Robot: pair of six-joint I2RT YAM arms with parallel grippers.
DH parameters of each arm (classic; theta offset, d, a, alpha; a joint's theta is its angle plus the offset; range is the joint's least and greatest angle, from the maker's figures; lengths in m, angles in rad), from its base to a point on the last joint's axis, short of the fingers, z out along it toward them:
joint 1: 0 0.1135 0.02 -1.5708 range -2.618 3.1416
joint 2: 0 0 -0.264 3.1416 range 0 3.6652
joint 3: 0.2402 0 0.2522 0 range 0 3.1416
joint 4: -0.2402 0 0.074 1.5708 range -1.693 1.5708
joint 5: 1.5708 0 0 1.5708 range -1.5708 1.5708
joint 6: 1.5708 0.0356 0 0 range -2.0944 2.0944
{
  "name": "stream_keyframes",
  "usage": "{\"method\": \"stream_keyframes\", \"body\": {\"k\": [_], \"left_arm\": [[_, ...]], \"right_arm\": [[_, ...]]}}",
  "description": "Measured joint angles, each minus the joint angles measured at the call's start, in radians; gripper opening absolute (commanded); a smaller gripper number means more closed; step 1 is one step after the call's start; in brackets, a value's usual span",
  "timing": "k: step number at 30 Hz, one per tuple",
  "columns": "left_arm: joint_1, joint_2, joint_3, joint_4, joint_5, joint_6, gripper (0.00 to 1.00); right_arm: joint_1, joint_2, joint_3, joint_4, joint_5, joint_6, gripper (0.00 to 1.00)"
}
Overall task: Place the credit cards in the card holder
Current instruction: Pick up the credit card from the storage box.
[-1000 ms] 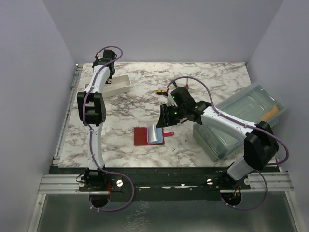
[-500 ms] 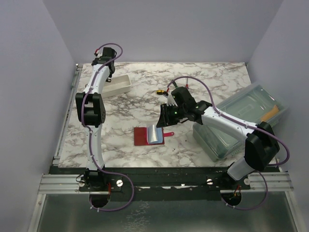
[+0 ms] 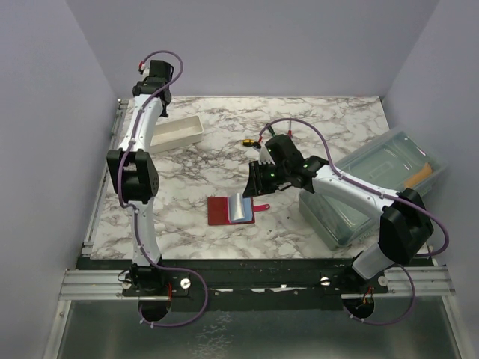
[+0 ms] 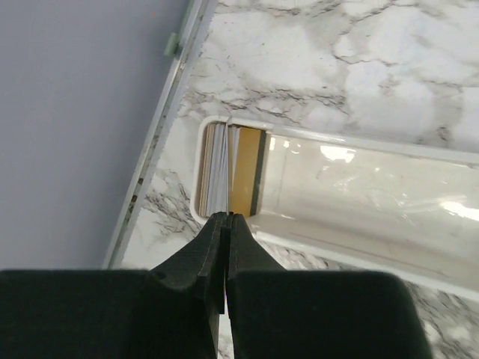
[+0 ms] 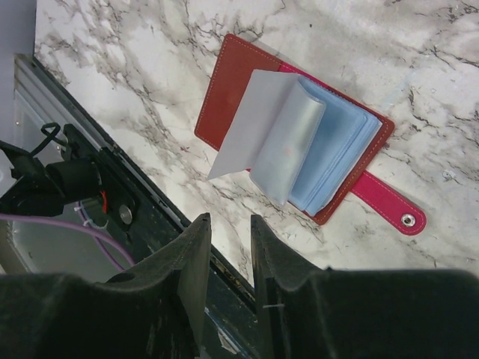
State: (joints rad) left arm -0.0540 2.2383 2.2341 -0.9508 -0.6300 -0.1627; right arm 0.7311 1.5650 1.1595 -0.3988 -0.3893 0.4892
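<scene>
The dark-red card holder (image 3: 218,211) lies open in the middle of the table, its clear sleeves (image 5: 288,138) fanned up and its pink strap (image 5: 385,202) to the right. My right gripper (image 5: 228,232) is open and empty, hovering just near of the holder (image 5: 228,82); it also shows in the top view (image 3: 256,185). My left gripper (image 4: 227,217) is raised above the left end of the white tray (image 4: 359,247). It is shut on a thin pale card seen edge-on. Several cards stand on edge in the tray, among them a tan card (image 4: 243,172).
The white tray (image 3: 179,134) sits at the back left. A clear plastic box (image 3: 385,179) lies under my right arm at the right. A small yellow object (image 3: 246,140) lies behind the right gripper. The table's left rail (image 4: 161,142) runs beside the tray.
My left arm has risen from the tray's left end, up and slightly back. The right arm and the card holder have not moved.
</scene>
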Motion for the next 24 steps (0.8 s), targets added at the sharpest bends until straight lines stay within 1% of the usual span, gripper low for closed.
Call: {"method": "stream_keyframes", "body": {"k": [3,5,6,7,10,13,15,18,22,24], "left_arm": [[0.0,-0.08,-0.028,0.0,0.106,-0.031,0.0],[0.0,-0.182,-0.101,0.007,0.211,-0.064,0.0],[-0.001,-0.24,-0.146,0.02,0.268,-0.077,0.0],[-0.002,-0.297,-0.196,0.05,0.356,-0.098,0.0],[-0.011,-0.483,-0.362,0.103,0.512,-0.132,0.0],[-0.037,-0.683,-0.584,0.211,0.727,-0.183,0.0],[-0.053,-0.772,-0.697,0.282,0.84,-0.222,0.0],[-0.071,-0.92,-0.901,0.444,1.019,-0.318,0.0],[-0.074,-1.062,-1.112,0.654,1.171,-0.455,0.0],[-0.077,-1.117,-1.192,0.777,1.238,-0.542,0.0]], "right_arm": [[0.0,0.0,0.0,-0.015,0.02,-0.002,0.32],[0.0,0.0,0.0,-0.026,0.037,-0.004,0.32],[0.0,-0.002,0.0,-0.03,0.043,-0.004,0.32],[0.0,-0.003,0.0,-0.034,0.048,-0.004,0.33],[0.0,-0.01,0.001,-0.043,0.056,-0.004,0.33],[0.0,-0.013,0.015,-0.052,0.055,0.004,0.34],[0.0,-0.018,0.031,-0.051,0.053,0.014,0.4],[0.0,-0.041,0.047,-0.025,0.039,0.047,0.52],[0.0,-0.096,0.064,0.051,0.009,0.116,0.69],[0.0,-0.114,0.08,0.111,-0.009,0.157,0.71]]}}
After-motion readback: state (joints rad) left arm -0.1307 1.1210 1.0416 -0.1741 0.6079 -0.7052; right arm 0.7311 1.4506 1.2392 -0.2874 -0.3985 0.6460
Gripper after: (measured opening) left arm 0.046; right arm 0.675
